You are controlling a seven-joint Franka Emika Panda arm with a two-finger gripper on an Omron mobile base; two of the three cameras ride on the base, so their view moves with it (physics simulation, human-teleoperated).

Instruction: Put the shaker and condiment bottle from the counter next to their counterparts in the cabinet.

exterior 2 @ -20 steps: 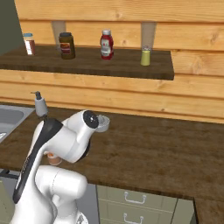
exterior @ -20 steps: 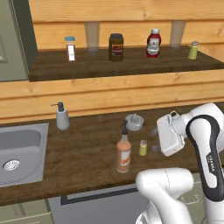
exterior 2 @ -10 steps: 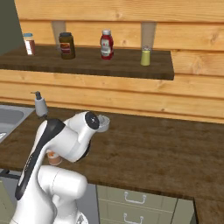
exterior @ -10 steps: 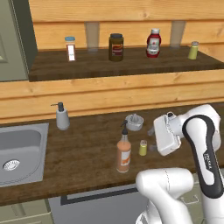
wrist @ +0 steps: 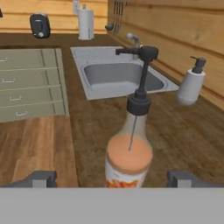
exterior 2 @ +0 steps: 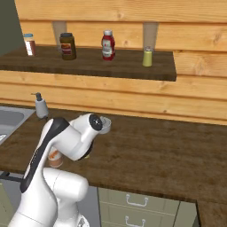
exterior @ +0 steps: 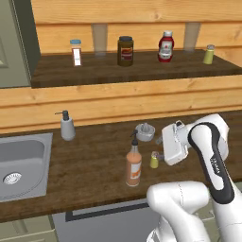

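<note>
The condiment bottle [exterior: 133, 163] stands upright on the counter [exterior: 90, 165], orange sauce inside, black nozzle on top. Just right of it stands the small yellow-green shaker [exterior: 154, 160]. My gripper [exterior: 159, 150] hangs low over the counter beside the shaker and points left at the bottle. In the hand view the condiment bottle [wrist: 130, 157] stands straight ahead, and my gripper [wrist: 111, 179] is open with its two dark fingertips [wrist: 40, 178] wide on either side and nothing held. In the cabinet [exterior: 142, 70] stand the counterparts: a red sauce bottle [exterior: 165, 47] and a second shaker [exterior: 208, 55].
A dark brown jar [exterior: 125, 50] and a white striped jar [exterior: 76, 52] also stand on the shelf. A soap dispenser [exterior: 67, 126] and a steel sink [exterior: 19, 160] lie to the left on the counter. A small grey juicer [exterior: 145, 131] sits behind the bottle.
The hand has swung left and a little up toward the condiment bottle and shaker. Bottle, shaker and shelf items have stayed put.
</note>
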